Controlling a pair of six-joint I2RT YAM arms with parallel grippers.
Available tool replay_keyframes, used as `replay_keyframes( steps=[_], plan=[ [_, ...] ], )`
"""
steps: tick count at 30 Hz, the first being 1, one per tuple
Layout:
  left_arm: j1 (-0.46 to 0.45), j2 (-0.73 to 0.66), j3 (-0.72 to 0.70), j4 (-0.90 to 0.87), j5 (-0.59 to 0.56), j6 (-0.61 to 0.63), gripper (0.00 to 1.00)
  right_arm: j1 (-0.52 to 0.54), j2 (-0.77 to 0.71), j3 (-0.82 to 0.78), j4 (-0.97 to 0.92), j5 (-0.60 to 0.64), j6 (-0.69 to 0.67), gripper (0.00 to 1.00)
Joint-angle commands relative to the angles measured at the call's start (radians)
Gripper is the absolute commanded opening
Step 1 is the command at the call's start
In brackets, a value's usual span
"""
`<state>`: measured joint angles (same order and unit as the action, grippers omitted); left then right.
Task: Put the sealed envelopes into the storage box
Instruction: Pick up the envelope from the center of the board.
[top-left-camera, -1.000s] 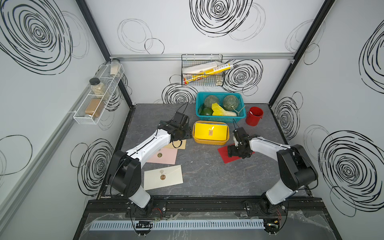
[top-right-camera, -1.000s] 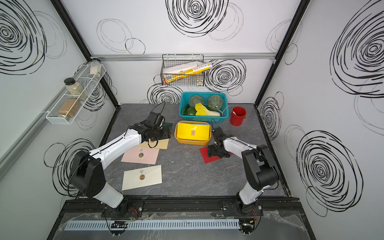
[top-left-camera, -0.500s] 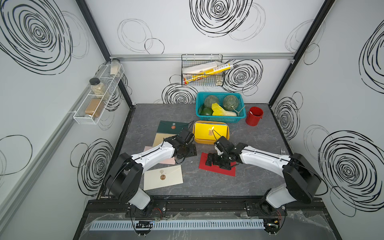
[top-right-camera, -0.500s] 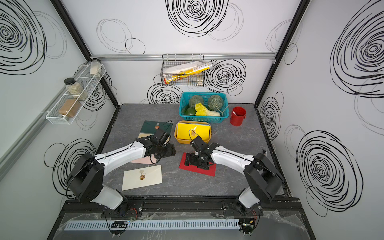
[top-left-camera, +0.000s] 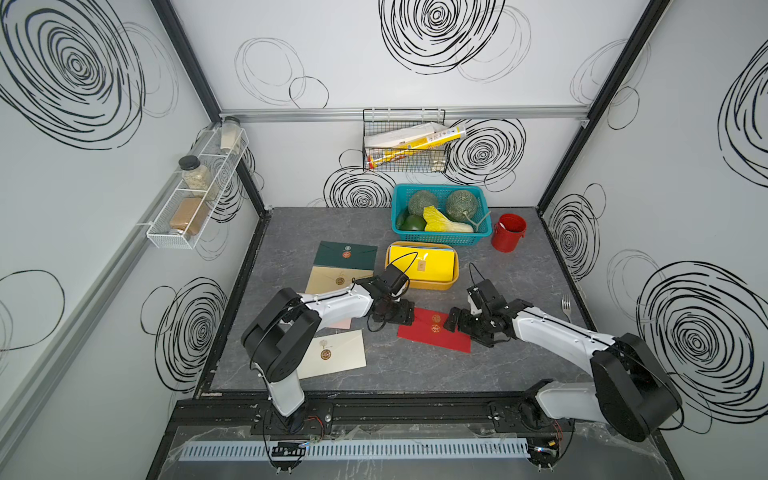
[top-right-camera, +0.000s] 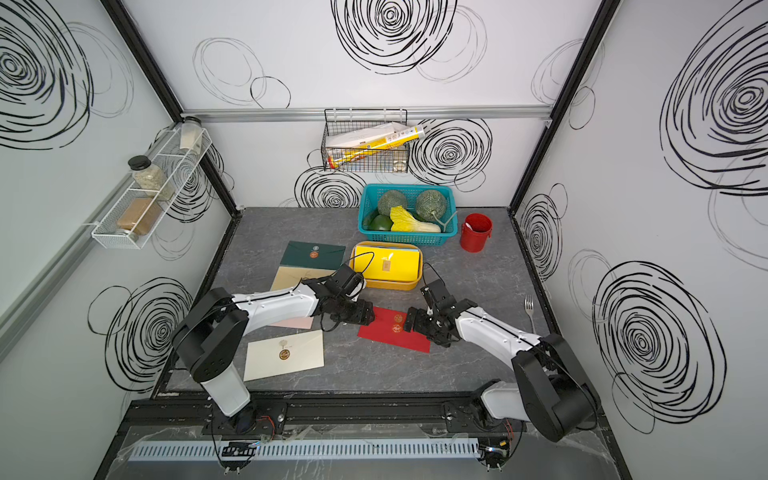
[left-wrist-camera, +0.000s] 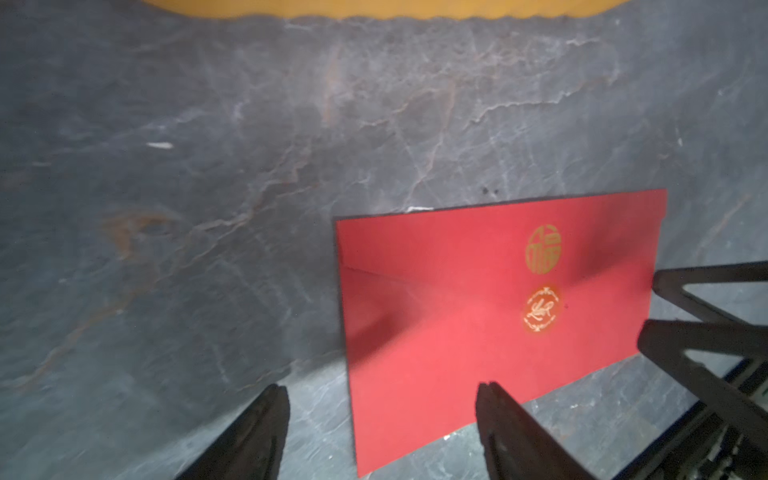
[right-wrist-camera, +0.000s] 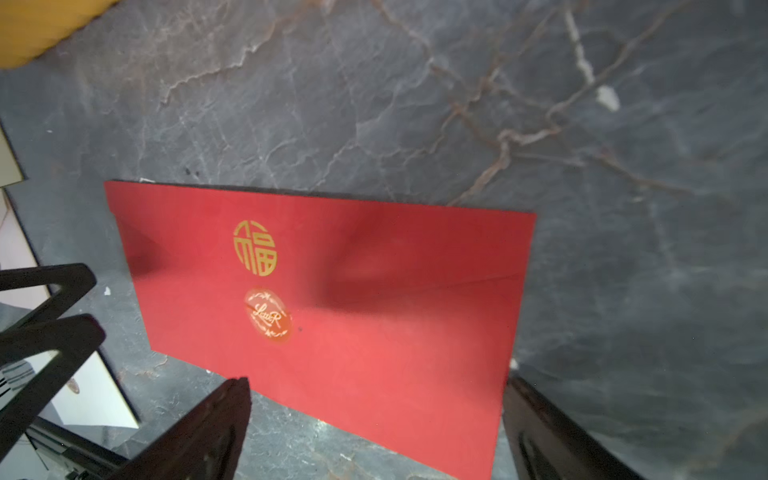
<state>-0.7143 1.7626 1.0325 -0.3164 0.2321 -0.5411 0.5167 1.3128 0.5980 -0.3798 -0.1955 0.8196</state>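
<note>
The red envelope (top-left-camera: 432, 334) lies flat on the grey stone table (top-left-camera: 415, 368). Its long side runs left to right, a little nearer than the yellow storage box (top-left-camera: 424, 286). The left gripper (top-left-camera: 405, 313) is at its left end and the right gripper (top-left-camera: 453, 324) at its right end. Both are spread wide and hold nothing. White walls with black swirls stand around.

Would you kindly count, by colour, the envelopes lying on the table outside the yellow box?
dark green envelope: 1
tan envelope: 1
pink envelope, partly hidden: 1
cream envelope: 1
red envelope: 1
Total: 5
</note>
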Motion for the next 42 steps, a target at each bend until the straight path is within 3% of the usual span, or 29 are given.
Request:
replay_keyframes(
  steps=[1,11,15,22,27,33,39,42],
  plan=[
    [-0.01,0.042,-0.017,0.077,0.103,0.044,0.77,0.009,0.027,-0.069,-0.001,0.002,-0.003,1.0],
    [-0.018,0.029,-0.085,0.133,0.219,0.018,0.78,0.133,0.198,0.03,0.048,0.02,0.021,1.0],
    [-0.018,0.012,-0.121,0.142,0.198,0.018,0.78,0.135,0.195,0.052,0.045,0.028,0.017,1.0],
    [-0.018,-0.004,-0.163,0.207,0.261,0.016,0.77,0.143,0.199,0.056,0.102,-0.006,-0.021,1.0],
    [0.01,-0.039,-0.171,0.199,0.286,0.042,0.77,0.143,0.204,0.039,0.099,0.006,-0.068,0.89],
    [0.133,-0.188,-0.092,0.064,0.214,0.188,0.74,0.143,0.169,0.026,0.075,0.041,-0.162,0.84],
    [0.078,-0.007,0.075,0.121,0.352,0.466,0.68,0.143,0.139,0.029,0.074,0.046,-0.272,0.84],
    [0.061,0.061,0.123,0.137,0.396,0.534,0.67,0.142,0.113,0.022,0.075,0.022,-0.326,0.84]
  ],
)
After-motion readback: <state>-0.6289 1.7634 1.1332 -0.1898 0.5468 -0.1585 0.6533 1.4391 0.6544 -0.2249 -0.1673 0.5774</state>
